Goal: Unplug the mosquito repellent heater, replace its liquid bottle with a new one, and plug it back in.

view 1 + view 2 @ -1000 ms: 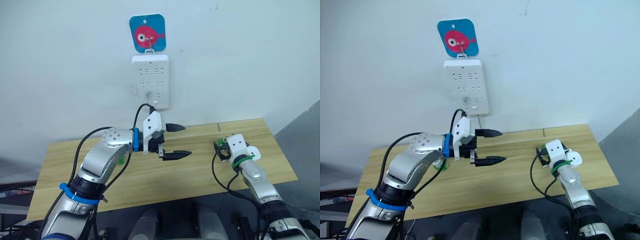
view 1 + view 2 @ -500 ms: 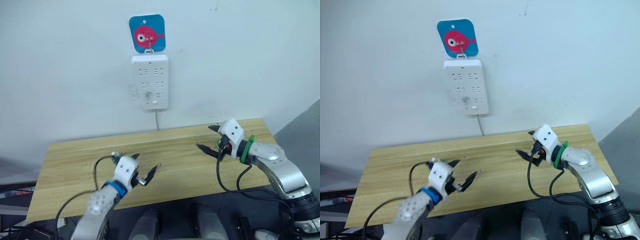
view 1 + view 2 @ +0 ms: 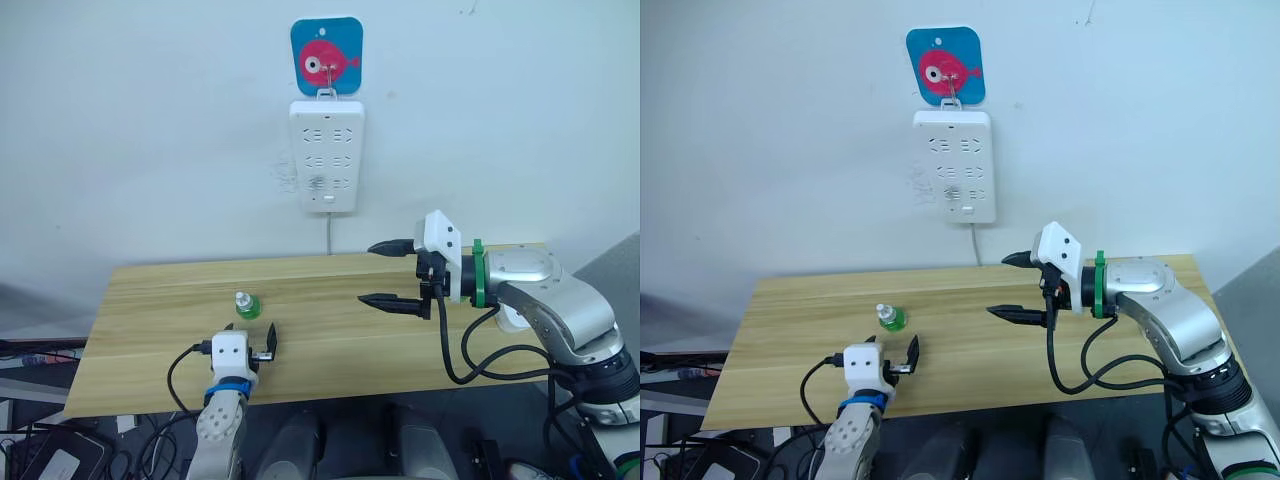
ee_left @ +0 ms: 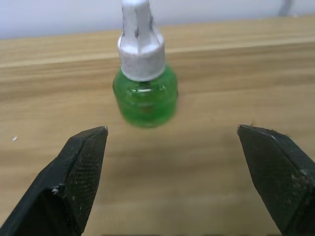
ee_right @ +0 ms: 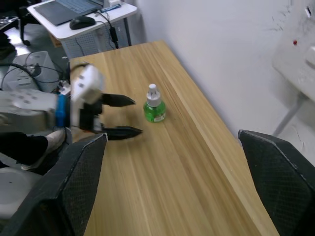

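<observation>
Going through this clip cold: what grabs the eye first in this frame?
The blue square hanger with a red fish on the wall stands out, with the white power strip hanging right below it. On the wooden table a small green bottle stands upright towards the left, and the left gripper faces it, fingers open. The right gripper hovers open above the table's right half.

Only task item I can spot in full is the liquid bottle (image 4: 144, 93): small, squat, round, clear body full of bright green liquid, with a white collar and a narrow white neck sticking straight up. It's standing upright on the wooden table (image 3: 330, 300), left half, roughly midway between the wall edge and the front edge.
</observation>
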Tool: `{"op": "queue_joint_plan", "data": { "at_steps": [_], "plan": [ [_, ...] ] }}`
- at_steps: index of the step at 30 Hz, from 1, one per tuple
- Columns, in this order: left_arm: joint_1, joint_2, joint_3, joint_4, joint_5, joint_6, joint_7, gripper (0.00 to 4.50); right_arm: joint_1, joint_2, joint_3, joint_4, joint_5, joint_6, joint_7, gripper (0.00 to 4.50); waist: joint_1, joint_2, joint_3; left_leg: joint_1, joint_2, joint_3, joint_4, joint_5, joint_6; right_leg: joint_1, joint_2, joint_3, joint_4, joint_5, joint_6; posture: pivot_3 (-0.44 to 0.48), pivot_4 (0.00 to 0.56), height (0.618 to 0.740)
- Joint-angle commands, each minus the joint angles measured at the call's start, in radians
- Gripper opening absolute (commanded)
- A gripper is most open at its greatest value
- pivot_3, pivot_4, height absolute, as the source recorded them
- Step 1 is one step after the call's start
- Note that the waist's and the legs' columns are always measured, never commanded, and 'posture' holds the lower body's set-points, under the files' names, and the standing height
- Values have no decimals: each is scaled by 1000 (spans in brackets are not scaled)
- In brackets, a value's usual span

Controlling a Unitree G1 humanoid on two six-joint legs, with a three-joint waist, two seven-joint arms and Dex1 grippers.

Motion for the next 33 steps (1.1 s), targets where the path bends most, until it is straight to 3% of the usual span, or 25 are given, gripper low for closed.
{"op": "queue_joint_plan", "data": {
  "at_steps": [1, 8, 16, 19, 24, 30, 33],
  "plan": [
    [-79, 5, 28, 143, -4, -90, 13, 4500, -24, -8, -31, -34, 31, 23, 6, 4474, 0, 0, 0, 0, 0, 0, 0, 0, 0, 0, 0, 0, 0, 0, 0, 103, 277, 740],
    [-225, 19, 60, 372, -11, -186, 26, 4500, -40, -33, -38, -44, 31, 42, 9, 4474, -4, -1, 1, -1, 0, 0, 0, 0, 0, -2, -1, 1, 0, 0, 0, 74, 272, 740],
    [-269, 25, 71, 481, -22, -248, 12, 4500, -130, -11, -55, -51, 90, 83, 13, 4474, -17, -1, 1, -1, 0, 0, 0, 0, 0, -2, -1, 1, 0, 0, 0, 56, 278, 740],
    [-269, 26, 70, 493, -21, -260, 18, 3924, -157, 10, -60, -52, 113, 110, -3, 4500, -24, -1, 1, -1, 0, 0, 0, 0, 0, -2, -1, 1, 0, 0, 0, 57, 278, 740],
    [-265, 30, 72, 497, -23, -272, 20, 2346, -177, 33, -58, -46, 121, 123, -21, 4500, -28, -1, 1, -1, 0, 0, 0, 0, 0, -2, -1, 1, 0, 0, 0, 70, 281, 740],
    [-245, 59, 34, 436, 15, -266, -5, 2220, -144, 33, -50, -39, 88, 87, -27, 4500, -30, -1, 1, -1, 0, 0, -1, 0, 0, -2, -1, 1, 0, 0, 0, 93, 280, 740],
    [-245, 98, -62, 280, 34, -203, -161, 2220, -83, 7, -71, -45, 79, 54, -21, 4500, -26, -2, 3, -1, 0, 0, -1, 0, 0, -3, -1, 1, 0, 0, 0, 99, 275, 740]
  ]
}}
